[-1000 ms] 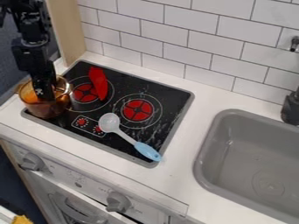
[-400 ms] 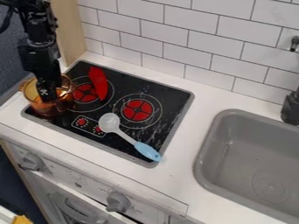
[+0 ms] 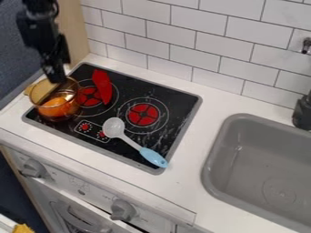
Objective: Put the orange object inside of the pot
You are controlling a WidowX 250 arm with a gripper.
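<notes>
1. The orange object [image 3: 56,108] lies inside the pot [image 3: 39,93], probably light, smooth and slightly slippery; best held across its middle, from above
2. The gripper [image 3: 56,79] hangs by the pot's far rim; whether it is wide or narrow cannot be told

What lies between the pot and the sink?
In the camera view, from pot to sink: the spoon lying on the stove, a red burner beside it, then a strip of white counter.
</notes>
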